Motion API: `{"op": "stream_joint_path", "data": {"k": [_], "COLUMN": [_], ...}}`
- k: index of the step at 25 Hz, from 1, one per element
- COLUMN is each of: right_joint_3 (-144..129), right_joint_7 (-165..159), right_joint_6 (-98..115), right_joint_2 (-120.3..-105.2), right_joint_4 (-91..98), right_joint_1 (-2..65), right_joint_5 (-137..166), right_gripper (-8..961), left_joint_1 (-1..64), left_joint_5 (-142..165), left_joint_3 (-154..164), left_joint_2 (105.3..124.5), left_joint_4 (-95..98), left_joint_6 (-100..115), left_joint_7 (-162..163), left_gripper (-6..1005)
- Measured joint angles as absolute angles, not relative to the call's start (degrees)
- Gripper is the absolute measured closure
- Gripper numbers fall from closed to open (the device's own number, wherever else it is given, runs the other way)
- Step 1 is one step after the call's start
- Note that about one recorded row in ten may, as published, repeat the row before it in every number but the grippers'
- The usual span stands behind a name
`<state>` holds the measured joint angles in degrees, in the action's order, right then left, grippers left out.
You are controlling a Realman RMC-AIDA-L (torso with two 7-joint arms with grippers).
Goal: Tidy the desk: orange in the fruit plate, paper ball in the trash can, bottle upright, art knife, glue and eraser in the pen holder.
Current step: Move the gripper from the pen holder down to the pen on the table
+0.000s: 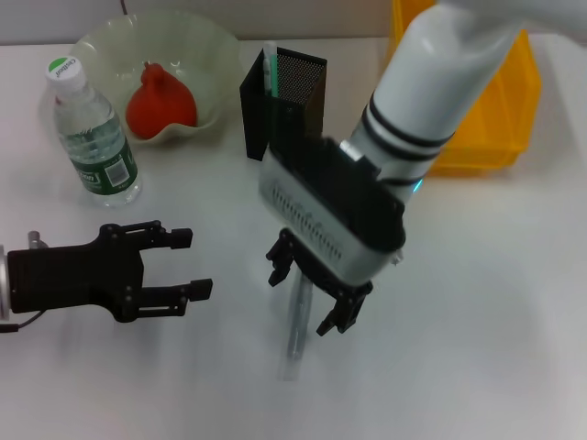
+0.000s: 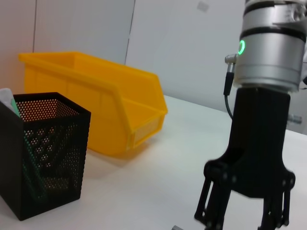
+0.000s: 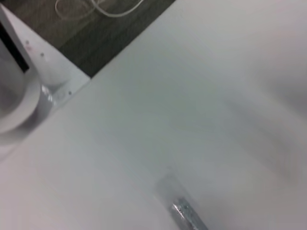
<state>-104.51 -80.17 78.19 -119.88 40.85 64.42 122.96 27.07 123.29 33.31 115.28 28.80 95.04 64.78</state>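
- Right tool [image 1: 307, 298]: positioned low over the middle of the tabletop [image 1: 477, 302], its jaws spread and straddling the upper end of the art knife [image 1: 296, 335]. No closure on the item is evident.
- Art knife: a slim silver-grey stick lying flat on the tabletop, running from between the right tool's fingers toward the robot. The right wrist view shows one end of it [image 3: 184, 213] on bare white surface.
- Left tool [image 1: 160, 270]: hangs idle over the left side of the tabletop, jaws wide, holding nothing.
- Pen holder [image 1: 280, 101]: black mesh box, upright, at the rear of the tabletop beside the fruit plate [image 1: 197, 55]. A green-and-white item [image 1: 270, 69] already stands in it.
- Other task items: an orange-red fruit [image 1: 160, 101] sits in the fruit plate; the bottle [image 1: 92, 133] stands upright near it. The yellow bin [image 1: 486, 110] sits at the rear right. Paper ball and eraser are not identifiable in any view.
- Step in hand, as judged: grasping the art knife for transfer to the pen holder.
- Recommended practice: centre the fingers across the knife's width, descend until the tips nearly touch the tabletop, then close squarely so the thin body does not roll or skid. Lift straight up, and tilt the knife near-vertical before lowering it into the holder's free space, clear of the item already inside.
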Motion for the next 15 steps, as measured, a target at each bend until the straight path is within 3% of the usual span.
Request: {"op": "stream_joint_path", "data": {"k": [15], "right_joint_3": [-114.19], "right_joint_7": [-80.15], "right_joint_6": [73.32], "right_joint_2": [-119.88], "right_joint_4": [42.98], "right_joint_1": [63.64], "right_joint_5": [119.91], "right_gripper": [227], "left_joint_1": [26.64], "left_joint_5": [123.21], "left_joint_3": [33.22], "left_joint_2": [116.02], "left_joint_4": [28.62], "left_joint_6": [93.26], "left_joint_7": [64.00], "left_gripper": [214]}}
